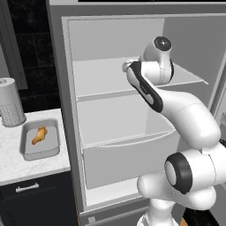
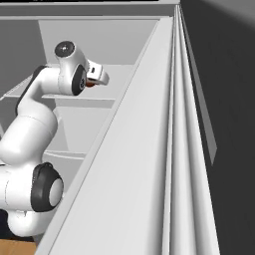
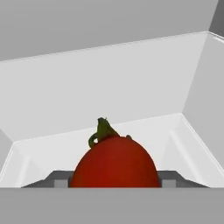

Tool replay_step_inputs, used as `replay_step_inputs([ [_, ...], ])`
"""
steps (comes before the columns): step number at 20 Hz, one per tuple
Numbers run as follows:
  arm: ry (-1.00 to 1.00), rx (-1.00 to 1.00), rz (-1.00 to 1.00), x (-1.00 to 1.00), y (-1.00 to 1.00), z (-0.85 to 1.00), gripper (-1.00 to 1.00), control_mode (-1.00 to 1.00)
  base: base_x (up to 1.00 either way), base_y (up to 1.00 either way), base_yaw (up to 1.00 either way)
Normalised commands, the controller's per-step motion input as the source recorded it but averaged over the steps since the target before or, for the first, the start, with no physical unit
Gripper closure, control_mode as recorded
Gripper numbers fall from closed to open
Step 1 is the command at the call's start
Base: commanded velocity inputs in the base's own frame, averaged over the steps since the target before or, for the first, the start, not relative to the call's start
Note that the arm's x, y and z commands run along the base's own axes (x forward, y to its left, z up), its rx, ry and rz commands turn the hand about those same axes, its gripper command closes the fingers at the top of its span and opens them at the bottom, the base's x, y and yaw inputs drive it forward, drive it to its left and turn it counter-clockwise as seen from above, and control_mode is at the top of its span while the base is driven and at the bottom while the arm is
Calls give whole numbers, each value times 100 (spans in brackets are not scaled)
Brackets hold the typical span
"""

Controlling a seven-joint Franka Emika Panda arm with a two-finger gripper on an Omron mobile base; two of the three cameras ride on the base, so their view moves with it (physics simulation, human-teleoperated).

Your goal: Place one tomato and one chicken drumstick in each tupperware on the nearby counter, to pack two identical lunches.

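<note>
A red tomato (image 3: 114, 162) with a green stem sits on a white fridge shelf, close up in the hand view. My gripper (image 3: 114, 181) is around it, and a dark fingertip (image 3: 62, 180) presses each side. From the right base view, the hand (image 2: 97, 73) reaches into the upper fridge shelf, with a sliver of the tomato (image 2: 88, 84) under it. On the counter (image 1: 17, 170) to the left lies one grey tupperware (image 1: 54, 152) holding a chicken drumstick (image 1: 39, 134).
The open fridge has white shelves (image 1: 110, 86) and a lower drawer (image 1: 128, 163). Its open door (image 2: 149, 149) stands edge-on close on my right. A grey cylindrical appliance stands behind the tupperware. Dark cabinets with a silver handle (image 1: 27, 188) run below the counter.
</note>
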Motion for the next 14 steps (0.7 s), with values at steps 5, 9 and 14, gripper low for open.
replay_step_inputs([
  [5,2,0,0,-5,0,-46,100,-100,0,0,0],
  [9,-17,0,0,-46,2,-12,100,-100,0,0,0],
  [14,-5,-1,4,-80,14,21,100,-100,0,0,0],
])
